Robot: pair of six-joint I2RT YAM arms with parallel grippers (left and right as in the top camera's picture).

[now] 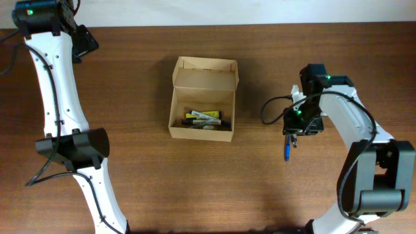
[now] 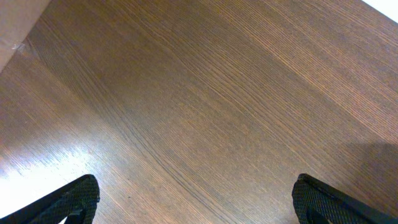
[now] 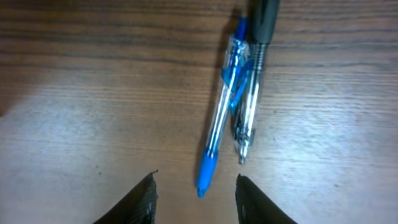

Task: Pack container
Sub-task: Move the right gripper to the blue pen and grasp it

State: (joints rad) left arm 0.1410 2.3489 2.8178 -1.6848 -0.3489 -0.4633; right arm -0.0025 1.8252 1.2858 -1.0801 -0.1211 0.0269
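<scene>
The brown cardboard container stands open at the table's middle, its flap lid folded back at the far side, with several pens lying inside. A blue pen and a clear pen with a black grip lie side by side on the table; the blue one also shows in the overhead view. My right gripper is open and empty just above them, the blue pen's tip between its fingers. My left gripper is open and empty over bare wood at the far left.
The wooden table ends at a pale wall along the far side. My left arm stretches along the left side. A black cable loops beside my right wrist.
</scene>
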